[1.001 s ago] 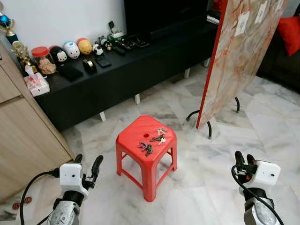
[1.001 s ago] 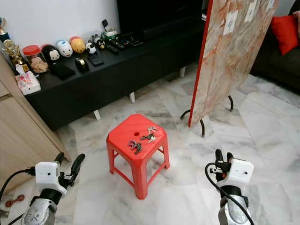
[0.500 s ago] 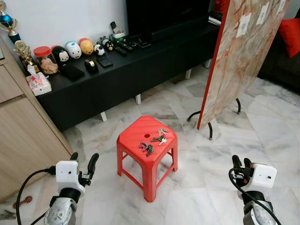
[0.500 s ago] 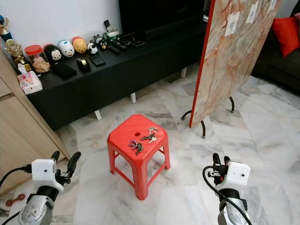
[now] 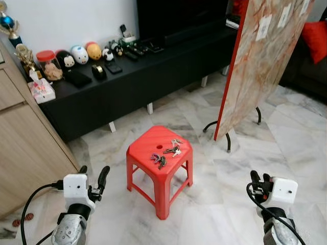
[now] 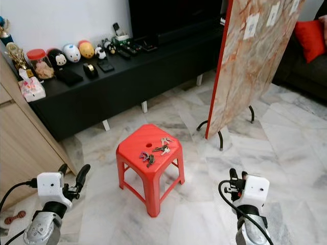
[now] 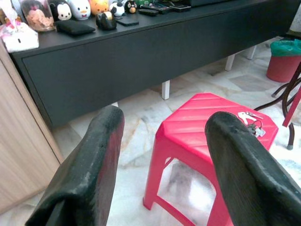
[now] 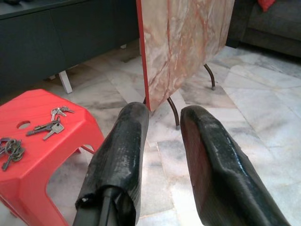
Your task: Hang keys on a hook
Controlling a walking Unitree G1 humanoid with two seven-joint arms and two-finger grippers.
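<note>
Keys [image 5: 165, 155]: untouched on the red stool [image 5: 148, 146], frame centre.
Left gripper [image 5: 93, 176]: lower left, fingers apart, empty.
Right gripper [image 5: 258, 179]: lower right, fingers narrowly apart, empty.
Left to do: everything, I'd say; picking up, then hanging.

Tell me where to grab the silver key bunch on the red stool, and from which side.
Come from above: the silver key bunch lies flat on the red stool, blades fanned out. Pinch it at the middle, where the keys join, probably at the ring. The right claw is likely the handier; the darker bunch lies apart, toward the left claw.
</note>
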